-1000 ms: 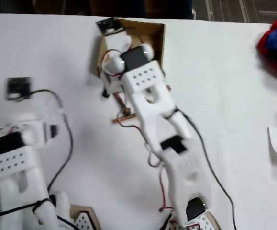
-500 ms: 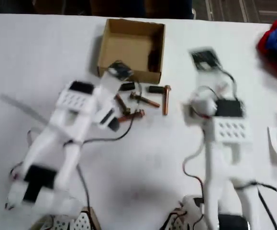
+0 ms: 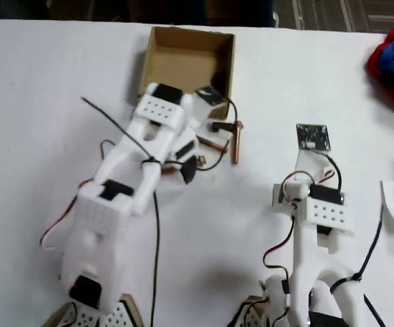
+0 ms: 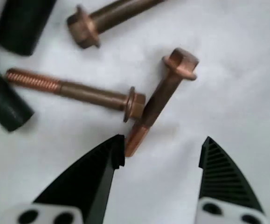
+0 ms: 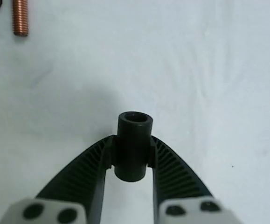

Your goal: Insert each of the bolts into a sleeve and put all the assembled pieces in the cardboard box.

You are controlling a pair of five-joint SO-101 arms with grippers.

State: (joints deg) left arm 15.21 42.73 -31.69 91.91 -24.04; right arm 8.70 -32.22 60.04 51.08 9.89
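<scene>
Nearest the arms' bases, the right gripper [image 5: 131, 156] was pinching a black sleeve [image 5: 134, 140] by its sides above the white table [image 3: 47, 82]. The sleeve's open bore faced the wrist camera, unobstructed.

Farther out, the left gripper [image 4: 162, 151] hung with its jaws spread wide over a cluster of copper-coloured bolts. One fingertip was just beside the threaded end of the nearest bolt [image 4: 160, 95], and nothing lay between the jaws. That bolt's shank touched the flanged head of a second bolt [image 4: 79, 91]. A third bolt [image 4: 111, 16] lay beyond them, apart, and two loose sleeves [image 4: 4, 105] lay at the edge of the cluster.

Farthest off sat the cardboard box [image 3: 183, 61], open-topped, with the bolts just in front of it.

The bolts looked rigid, dense and smooth, and their round shanks would likely roll. A grip across the plain shank near the head would probably be best, leaving the threaded end free to enter the bore.
</scene>
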